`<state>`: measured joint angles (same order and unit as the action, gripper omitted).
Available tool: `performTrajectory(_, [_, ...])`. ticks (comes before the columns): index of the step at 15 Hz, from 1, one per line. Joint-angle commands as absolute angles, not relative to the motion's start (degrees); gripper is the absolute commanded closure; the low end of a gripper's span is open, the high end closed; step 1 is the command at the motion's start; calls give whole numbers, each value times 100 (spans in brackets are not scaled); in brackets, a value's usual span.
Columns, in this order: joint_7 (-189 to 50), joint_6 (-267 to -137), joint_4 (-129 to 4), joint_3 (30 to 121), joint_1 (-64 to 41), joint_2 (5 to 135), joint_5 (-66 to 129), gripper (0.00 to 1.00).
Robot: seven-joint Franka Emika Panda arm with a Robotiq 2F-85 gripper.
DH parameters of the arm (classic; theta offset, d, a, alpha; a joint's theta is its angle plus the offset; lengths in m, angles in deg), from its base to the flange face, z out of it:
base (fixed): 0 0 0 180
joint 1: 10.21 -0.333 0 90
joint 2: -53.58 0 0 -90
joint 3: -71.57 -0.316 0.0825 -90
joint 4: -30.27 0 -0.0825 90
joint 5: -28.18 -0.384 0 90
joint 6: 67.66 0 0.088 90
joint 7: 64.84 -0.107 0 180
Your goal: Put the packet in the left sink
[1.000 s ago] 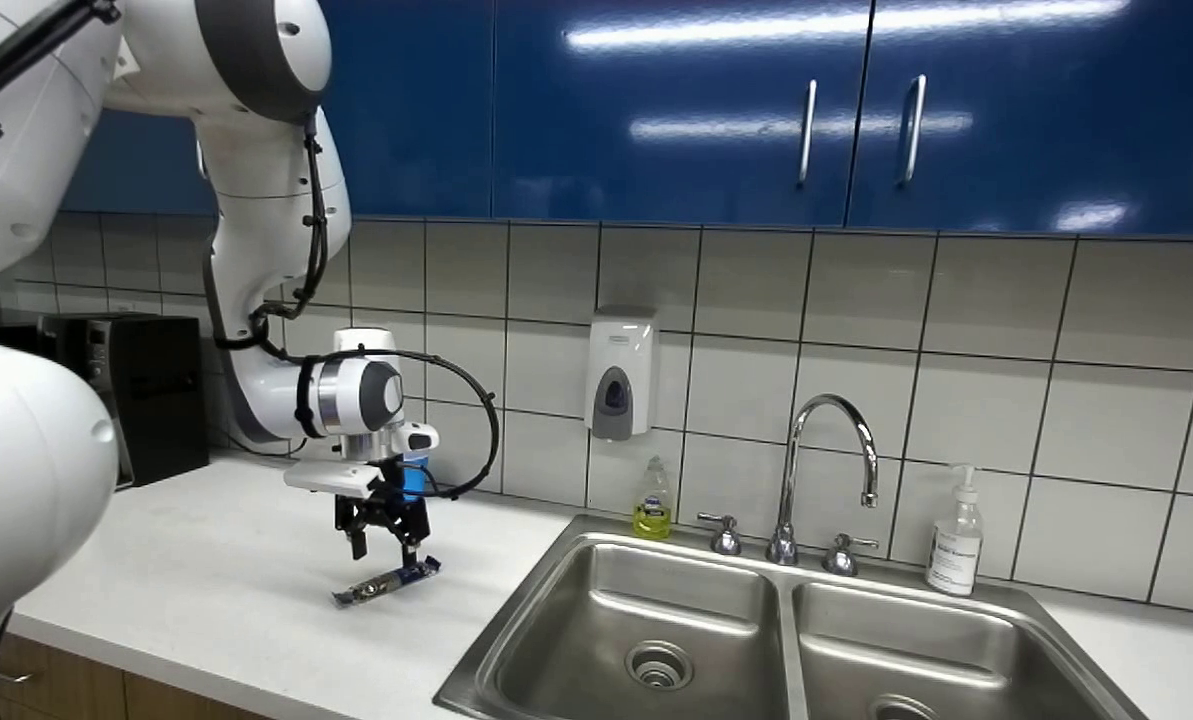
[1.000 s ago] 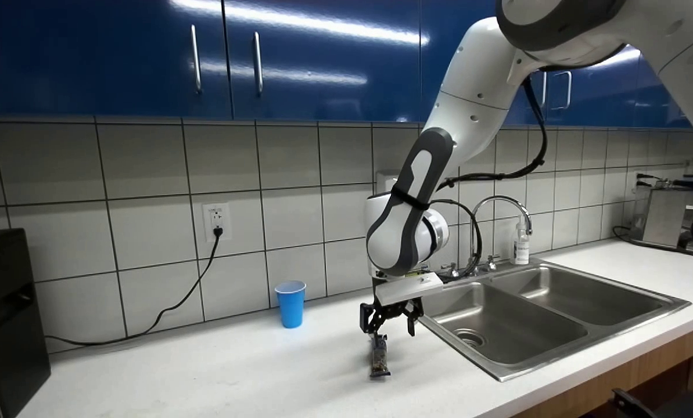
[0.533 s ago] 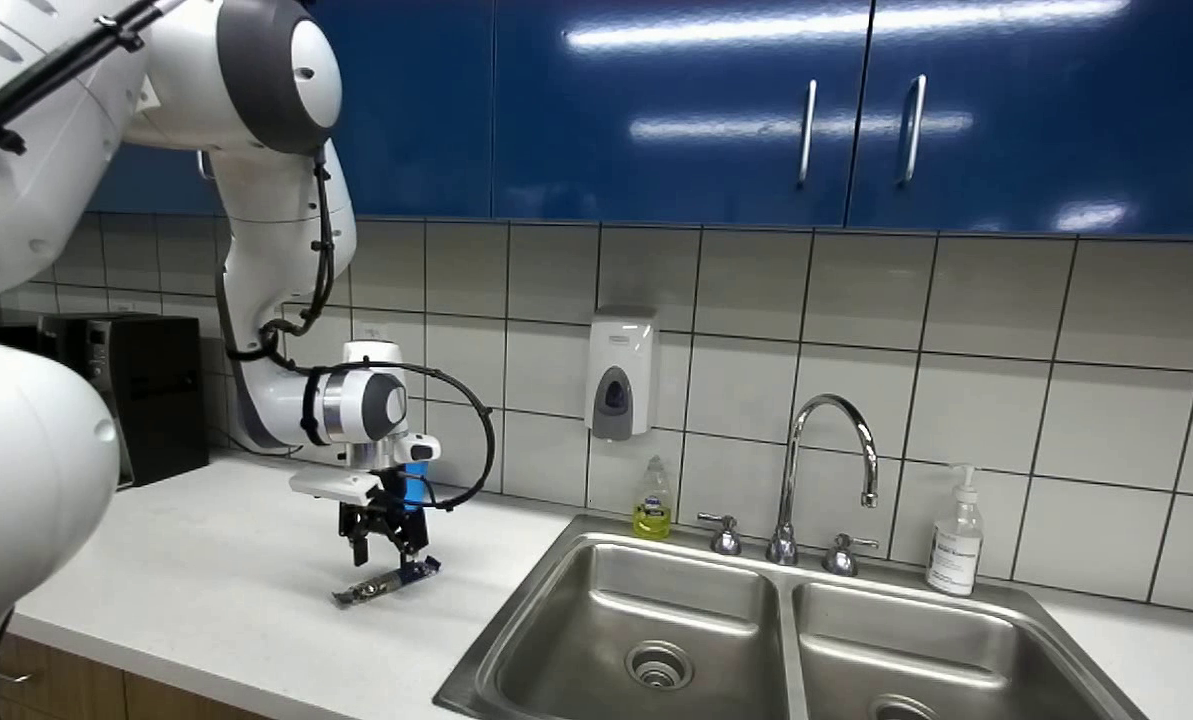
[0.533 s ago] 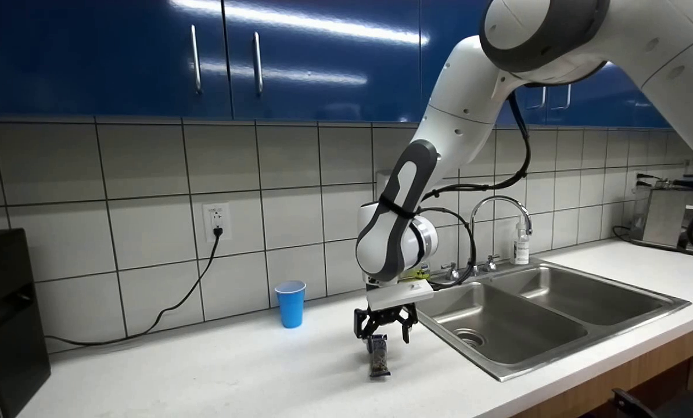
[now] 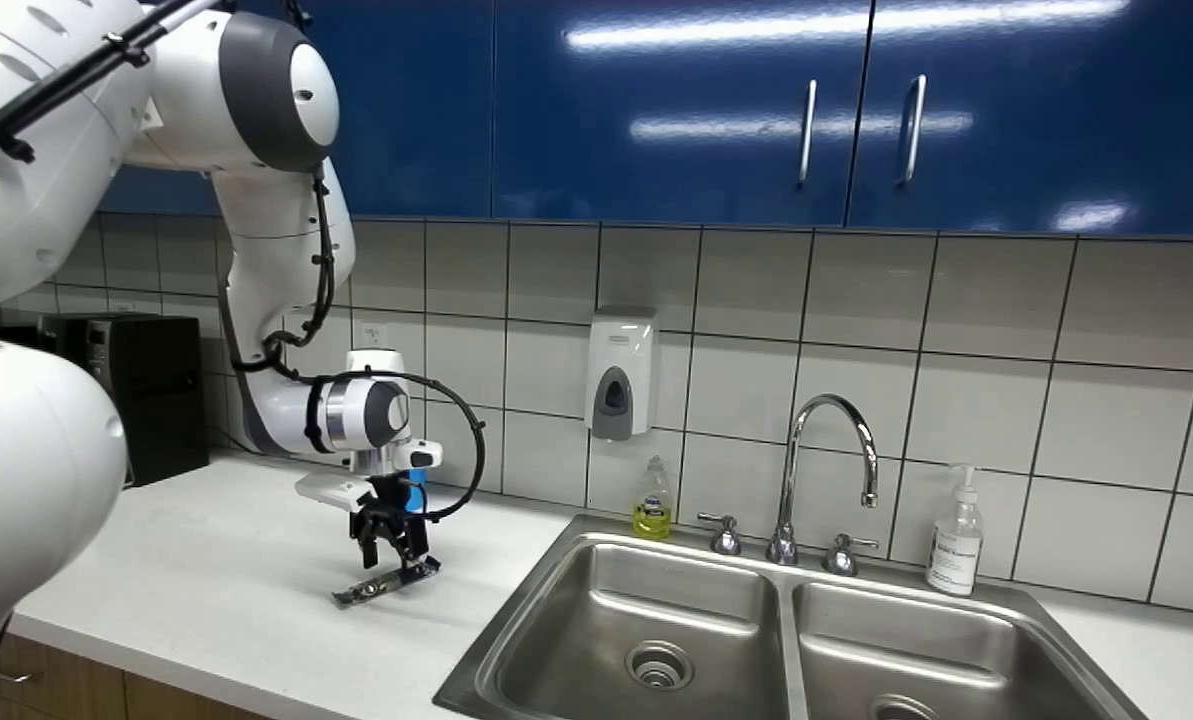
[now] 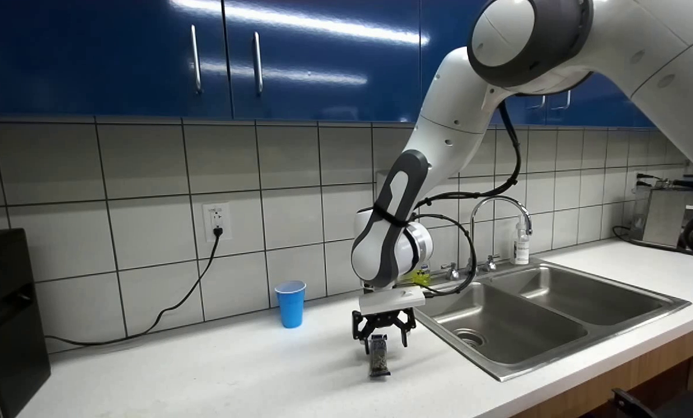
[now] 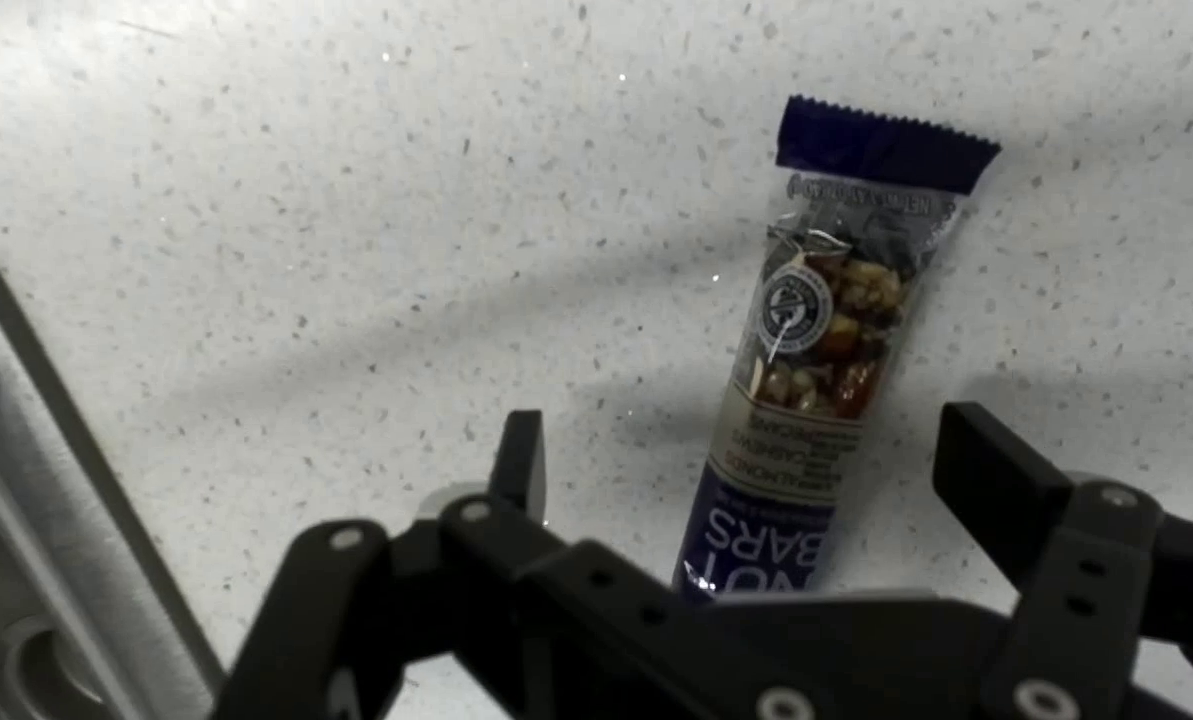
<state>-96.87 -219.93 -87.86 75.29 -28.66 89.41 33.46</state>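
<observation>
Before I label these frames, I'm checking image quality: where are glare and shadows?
In both exterior views, white streaks glare across the blue cabinets and pale reflections show inside the left sink; in the wrist view, soft shadows fall on the counter left of the packet.

Both exterior views face the tiled wall (image 5: 551, 365) across the tabletop (image 5: 206, 580), sharing the nut-bar packet (image 5: 381, 586) and left sink (image 5: 646, 618). In an exterior view the gooseneck faucet (image 5: 787, 505) stands nearer; in an exterior view it lies beyond the tool (image 6: 386, 343). The wrist view looks down closely on the packet and the sink's edge.
</observation>
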Motion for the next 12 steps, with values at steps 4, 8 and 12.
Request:
performTrajectory(4, [-10315,-21911,-8521,7698,-3092,9108,3180,0])
performTrajectory(8, [-10602,-21948,-8459,7704,-3103,9173,3103,0])
performTrajectory(12, [-10836,-21949,-8419,7716,-3105,9221,3090,0])
